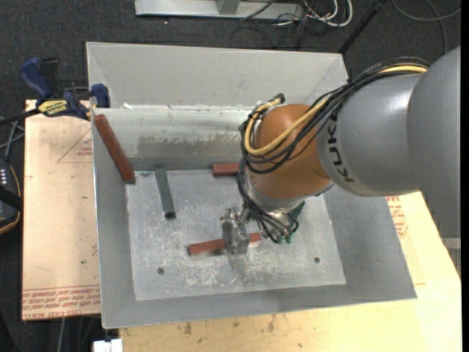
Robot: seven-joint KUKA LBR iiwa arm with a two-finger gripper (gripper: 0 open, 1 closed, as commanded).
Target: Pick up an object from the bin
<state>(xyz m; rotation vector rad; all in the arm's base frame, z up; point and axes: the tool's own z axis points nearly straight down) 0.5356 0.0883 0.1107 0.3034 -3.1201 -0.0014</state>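
Observation:
My gripper (236,237) is low over the bin floor, about midway across and towards the front. It stands on the right part of a thin red-brown stick (207,248) that lies flat, running left to right. The stick's left part shows clear of the gripper, and a short end shows on the gripper's right. A small green thing (294,224) lies just right of the gripper, partly hidden under the arm.
A grey-green bar (165,192) lies on the floor at the left. A long brown bar (113,149) leans along the left wall. A short red-brown block (225,169) sits at the back wall. The arm's orange cover and cables hang above the gripper.

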